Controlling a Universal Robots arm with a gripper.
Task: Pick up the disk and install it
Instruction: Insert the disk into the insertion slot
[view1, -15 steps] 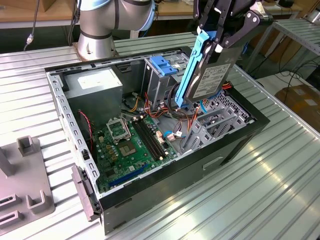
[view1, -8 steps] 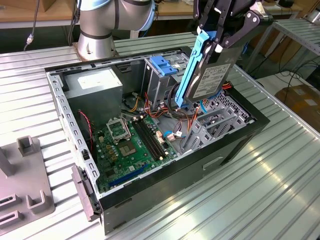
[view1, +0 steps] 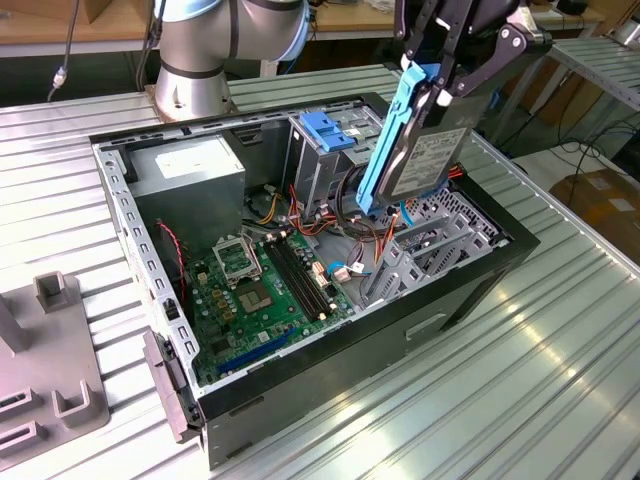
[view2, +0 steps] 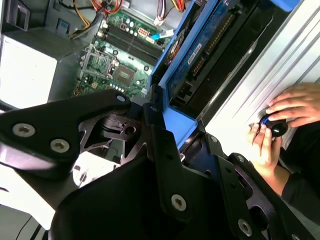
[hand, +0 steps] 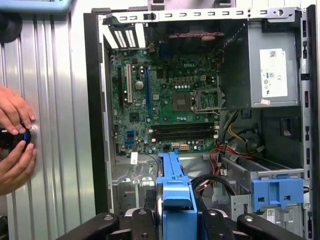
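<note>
disk (view1: 430, 160) in tool (view1: 448, 98), hands (hand: 16, 167) near case (hand: 94, 100)

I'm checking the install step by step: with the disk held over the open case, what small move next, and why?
Probably a slow lowering toward the metal bay: the claw grips the disk tilted above the case, its lower end just over loose cables that it could snag.

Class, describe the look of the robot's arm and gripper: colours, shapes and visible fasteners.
The arm has rounded, silver-grey metallic joint housings of smooth cylindrical form. The gripper is black, built from flat angular linkage bars. In the second wrist view its links carry round silver screw heads.
</note>
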